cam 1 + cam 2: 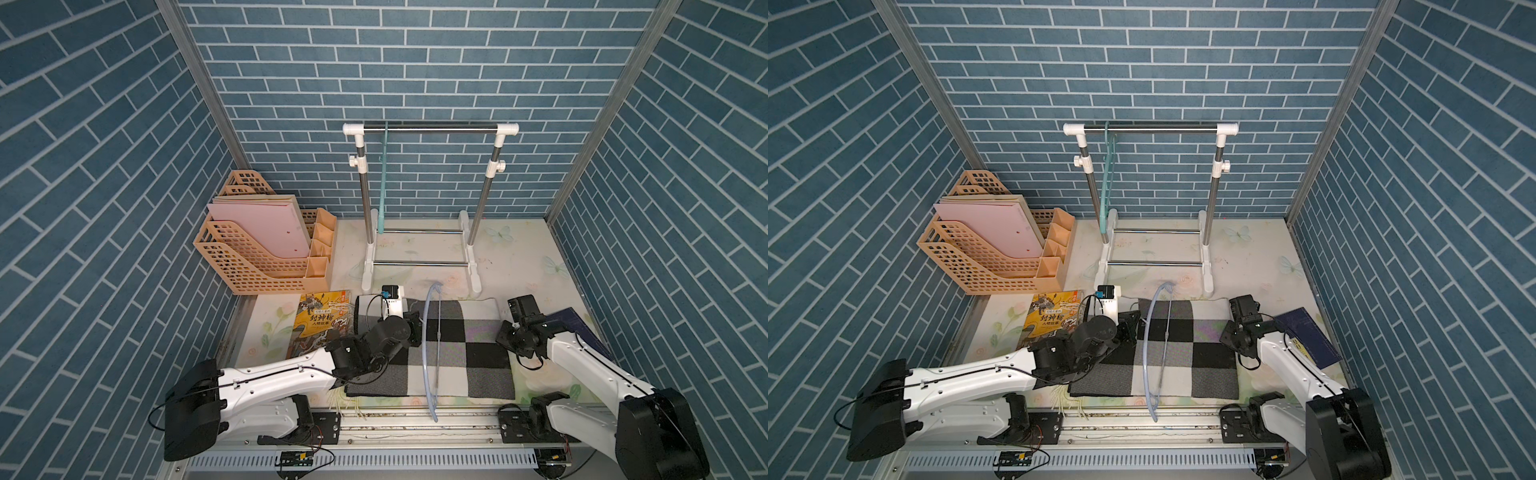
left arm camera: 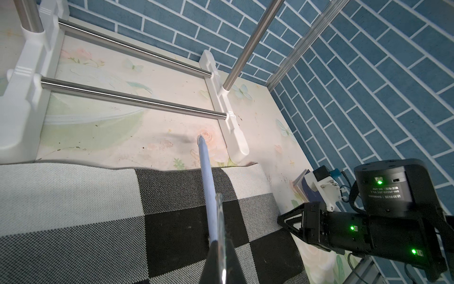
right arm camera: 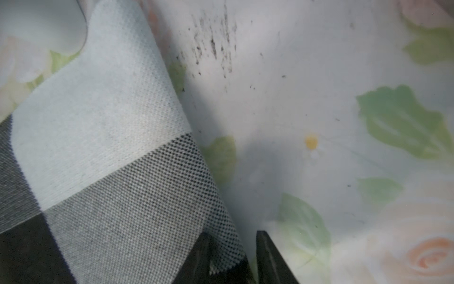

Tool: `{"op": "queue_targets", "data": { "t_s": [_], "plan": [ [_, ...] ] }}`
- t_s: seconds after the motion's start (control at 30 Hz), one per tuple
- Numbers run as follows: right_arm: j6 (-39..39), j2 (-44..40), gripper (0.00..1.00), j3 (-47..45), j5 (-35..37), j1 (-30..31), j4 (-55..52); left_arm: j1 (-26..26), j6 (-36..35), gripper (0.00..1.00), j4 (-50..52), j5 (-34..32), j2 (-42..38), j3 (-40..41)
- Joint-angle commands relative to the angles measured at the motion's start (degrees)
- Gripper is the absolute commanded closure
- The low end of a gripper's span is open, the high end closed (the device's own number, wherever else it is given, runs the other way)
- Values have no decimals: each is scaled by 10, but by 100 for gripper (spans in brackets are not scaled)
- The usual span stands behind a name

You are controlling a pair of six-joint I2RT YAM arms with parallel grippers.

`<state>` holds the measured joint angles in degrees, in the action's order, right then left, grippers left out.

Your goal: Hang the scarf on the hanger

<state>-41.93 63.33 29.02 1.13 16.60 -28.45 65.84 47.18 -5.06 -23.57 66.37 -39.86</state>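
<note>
The scarf (image 1: 457, 345) (image 1: 1183, 353), checked black, grey and white, lies flat on the table between both arms. The pale blue hanger (image 1: 423, 353) (image 1: 1136, 353) stands on edge across the scarf's left half. My left gripper (image 1: 417, 322) (image 1: 1133, 328) is shut on it; in the left wrist view the hanger's rod (image 2: 206, 177) runs out from between the closed fingertips of the left gripper (image 2: 218, 246). My right gripper (image 1: 505, 332) (image 1: 1225, 334) is at the scarf's right edge. In the right wrist view the right gripper (image 3: 233, 233) has the scarf's edge (image 3: 221, 246) between narrowly parted fingers, with a gap showing.
A clothes rack (image 1: 430, 128) (image 1: 1150, 126) stands at the back with a teal hanger (image 1: 382, 183) on its bar. A peach file organiser (image 1: 257, 253) is at the back left. A yellow book (image 1: 318, 320) lies left of the scarf, a dark blue book (image 1: 582, 328) right.
</note>
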Motion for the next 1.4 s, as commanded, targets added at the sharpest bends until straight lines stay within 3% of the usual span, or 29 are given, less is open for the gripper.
{"op": "queue_targets", "data": {
  "t_s": [0.0, 0.3, 0.6, 0.93, 1.37],
  "plan": [
    [4, 0, 70, -10, -15, -2, 6, 5, 5, 100, -22, -15, 3, 3],
    [7, -14, 100, -4, -27, -2, -1, 6, 6, 100, -20, -18, 11, 3],
    [5, -77, 100, 67, -54, 0, -59, 6, 11, 100, -19, -39, 19, 8],
    [2, -89, 100, 135, -200, 25, -10, 8, 18, 100, -11, -59, 19, 8],
    [-109, -17, 100, 124, -207, 197, 186, 11, 24, 100, -3, -72, -5, 18]
  ]
}}
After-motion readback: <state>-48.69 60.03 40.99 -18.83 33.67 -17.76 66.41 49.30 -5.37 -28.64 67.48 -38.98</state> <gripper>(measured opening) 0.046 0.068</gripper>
